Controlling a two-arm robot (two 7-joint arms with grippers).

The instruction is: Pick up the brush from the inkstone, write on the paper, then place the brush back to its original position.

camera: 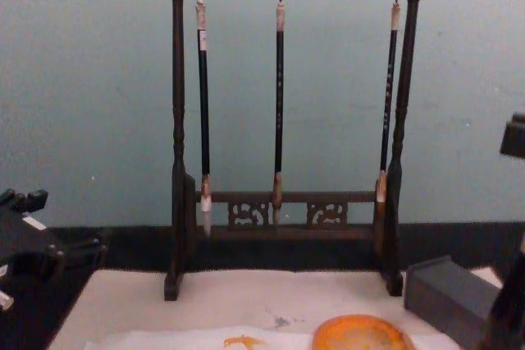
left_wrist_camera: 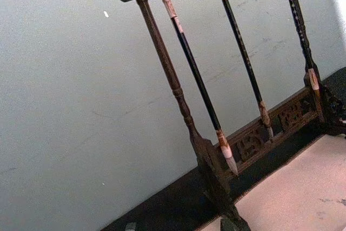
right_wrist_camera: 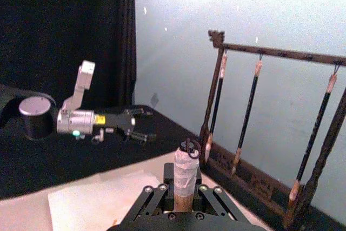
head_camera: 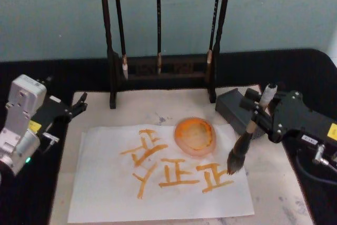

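- Right gripper (head_camera: 259, 118): fingers clamped on the brush (head_camera: 238, 157) at mid-shaft. The pale handle sticks up behind the fingers and the bushy head hangs down ahead of them.
- Bristle tip sits at the right end of the nearest orange character. I cannot tell whether it is touching the sheet or just above it.
- Paper (head_camera: 105, 193) lies below and to the left of the fingers on the felt mat (head_camera: 287, 193). It carries several orange characters in two rough rows (strokes look wet-bright, none smeared).
- Orange dish (head_camera: 195, 135) rests on the paper's far edge, near the fingers on their left.
- Inkstone (head_camera: 231, 106) is just behind the fingers, close beside them, with nothing lying on it.
- Left gripper (head_camera: 78, 105) is parked at the mat's far left corner, well apart from the work, and its fingers look apart.
- Judgement: pickup is done. Writing is still to come.
- Left to do: dip the brush in the orange dish, write, then carry it back to the inkstone (a short move), then set it down and release.
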